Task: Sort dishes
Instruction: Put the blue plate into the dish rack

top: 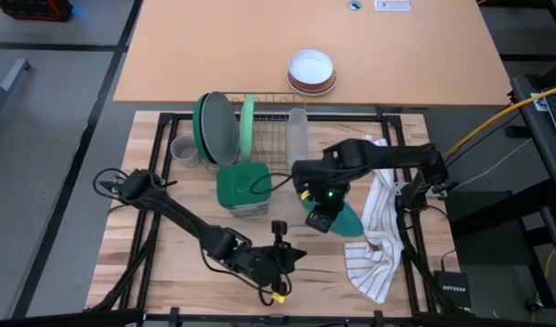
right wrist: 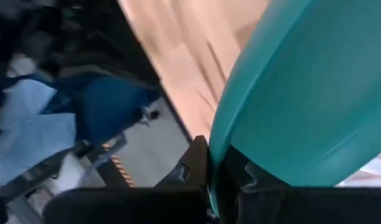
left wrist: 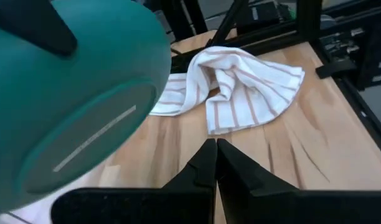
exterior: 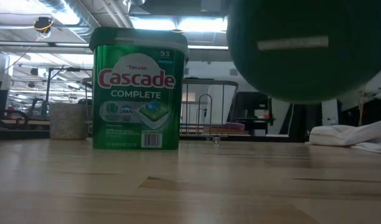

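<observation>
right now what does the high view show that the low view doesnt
Only the high view: both arms, the left claw shut and empty near the front edge, the right claw shut on the teal plate, the rack with plates, the stacked bowls. Only the low view: the Cascade label, the room behind. Both: the tub, the towel, the teal plate.

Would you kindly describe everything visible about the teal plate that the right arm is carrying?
The teal plate is round, smooth, matte plastic by its look, with a flat circular foot ring on its underside. It is off the table, tilted, and the right hand is shut on its rim. It hangs near the table's middle, between the green detergent tub and the striped towel. Only the hand touches it.
</observation>
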{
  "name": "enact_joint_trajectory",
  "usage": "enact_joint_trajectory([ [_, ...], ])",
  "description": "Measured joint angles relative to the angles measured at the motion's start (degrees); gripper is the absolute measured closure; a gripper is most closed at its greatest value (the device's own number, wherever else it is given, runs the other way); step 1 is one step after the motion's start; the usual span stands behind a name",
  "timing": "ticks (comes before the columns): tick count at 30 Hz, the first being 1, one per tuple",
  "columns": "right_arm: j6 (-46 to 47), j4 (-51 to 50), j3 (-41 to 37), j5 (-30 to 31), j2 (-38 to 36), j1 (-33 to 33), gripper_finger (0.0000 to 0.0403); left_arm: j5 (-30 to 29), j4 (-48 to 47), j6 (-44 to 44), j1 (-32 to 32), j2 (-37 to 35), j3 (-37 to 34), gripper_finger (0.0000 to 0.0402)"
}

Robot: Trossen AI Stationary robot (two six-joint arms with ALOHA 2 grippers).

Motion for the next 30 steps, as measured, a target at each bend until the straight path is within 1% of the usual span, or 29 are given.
enact_joint_trajectory([
  [6, 1.3, -0.1, 6.7, -0.9, -0.5, 0.0, 0.0397, -1.1, -6.0, 0.9, 0.0, -4.6, 0.0, 0.04],
  [11, 0.4, -0.1, 13.1, -1.0, -0.5, 0.0, 0.0397, -1.5, -13.2, 0.6, 0.0, -9.9, 0.0, 0.04],
  [14, -1.5, 0.1, 17.6, 0.0, -0.4, 0.0, 0.0397, -1.9, -17.0, -0.2, -0.1, -13.2, 0.0, 0.04],
  [17, -3.8, 1.4, 16.8, 1.2, -2.8, -0.4, 0.0397, -2.3, -20.3, -0.6, -0.1, -16.5, 0.0, 0.04],
  [20, -5.5, -0.2, 16.7, 5.7, -4.6, -1.5, 0.0397, -3.9, -23.5, -1.1, -0.5, -19.9, 0.0, 0.04],
  [22, -6.7, -0.1, 16.7, 9.1, -6.0, -2.6, 0.0397, -6.1, -25.7, -2.4, -1.1, -22.3, 0.0, 0.04],
  [25, -10.2, 1.0, 16.7, 12.1, -8.0, -5.0, 0.0397, -10.7, -29.9, -4.8, -2.3, -26.4, 0.0, 0.04],
  [28, -14.1, 4.7, 16.7, 13.6, -9.1, -8.2, 0.0397, -14.3, -34.2, -8.3, -4.0, -31.3, -1.1, 0.04],
  [30, -17.0, 8.8, 16.7, 13.2, -9.3, -10.8, 0.0397, -16.6, -36.6, -10.5, -5.3, -35.0, -3.1, 0.04],
])
